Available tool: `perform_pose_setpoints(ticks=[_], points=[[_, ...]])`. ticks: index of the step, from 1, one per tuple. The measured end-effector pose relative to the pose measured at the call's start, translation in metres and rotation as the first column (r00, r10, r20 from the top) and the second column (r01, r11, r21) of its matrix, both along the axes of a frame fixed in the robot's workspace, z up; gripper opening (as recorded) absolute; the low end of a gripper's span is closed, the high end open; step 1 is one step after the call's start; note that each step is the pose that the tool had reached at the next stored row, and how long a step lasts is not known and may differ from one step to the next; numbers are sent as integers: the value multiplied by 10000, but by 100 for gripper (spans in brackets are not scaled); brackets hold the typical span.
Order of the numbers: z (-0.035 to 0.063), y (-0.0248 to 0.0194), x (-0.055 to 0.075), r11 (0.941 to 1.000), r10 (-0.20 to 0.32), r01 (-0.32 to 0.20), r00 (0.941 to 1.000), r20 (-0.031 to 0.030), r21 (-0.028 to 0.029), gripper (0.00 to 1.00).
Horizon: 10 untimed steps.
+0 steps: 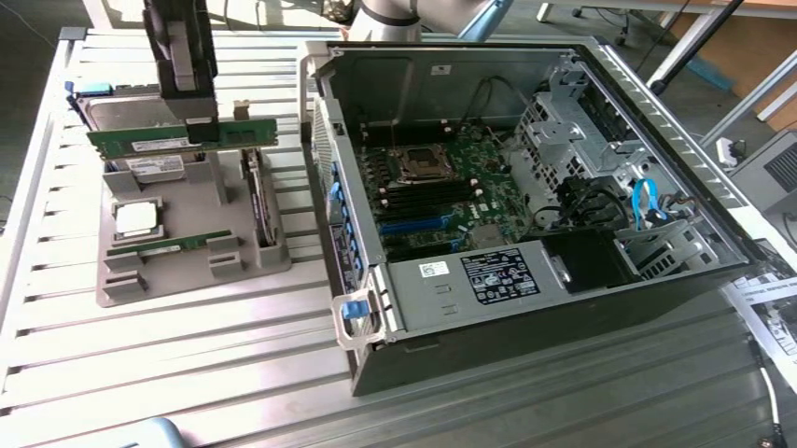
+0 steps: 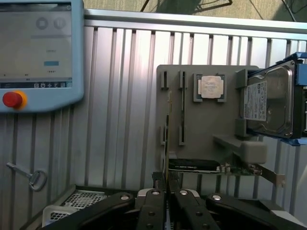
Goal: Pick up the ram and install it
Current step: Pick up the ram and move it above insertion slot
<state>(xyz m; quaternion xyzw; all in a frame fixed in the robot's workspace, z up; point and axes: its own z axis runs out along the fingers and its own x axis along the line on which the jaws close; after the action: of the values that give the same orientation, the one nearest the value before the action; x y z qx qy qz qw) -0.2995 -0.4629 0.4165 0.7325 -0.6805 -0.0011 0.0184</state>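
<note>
Open computer case [image 1: 524, 347], motherboard [image 1: 461, 177] exposed, stands on slatted metal table [image 1: 187, 373]. Grey fixture tray [image 1: 187, 210] beside it carries hard drive [image 2: 268, 103] and silver CPU chip [image 2: 211, 87]. Teach pendant [image 2: 38, 52] and key [image 2: 19, 169] lie apart.

The case wall [image 1: 321, 140] stands between the grey holder [image 1: 200, 210] and the open motherboard [image 1: 454, 177].

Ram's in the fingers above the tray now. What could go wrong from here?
1. The fingers pinch the ram on a short stretch near its middle, long ends free on both sides; it may twist or slip.
2. The hard drive and upright expansion card sit close below; a low swing could clip them.
3. The case wall stands between it and the motherboard slots; the stick could catch its rim.
</note>
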Motion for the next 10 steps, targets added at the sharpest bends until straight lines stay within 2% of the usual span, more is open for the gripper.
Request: perform_pose_setpoints(ticks=[10], points=[[0, 0, 120, 10000, 0, 0, 10000, 1, -56, 14]])
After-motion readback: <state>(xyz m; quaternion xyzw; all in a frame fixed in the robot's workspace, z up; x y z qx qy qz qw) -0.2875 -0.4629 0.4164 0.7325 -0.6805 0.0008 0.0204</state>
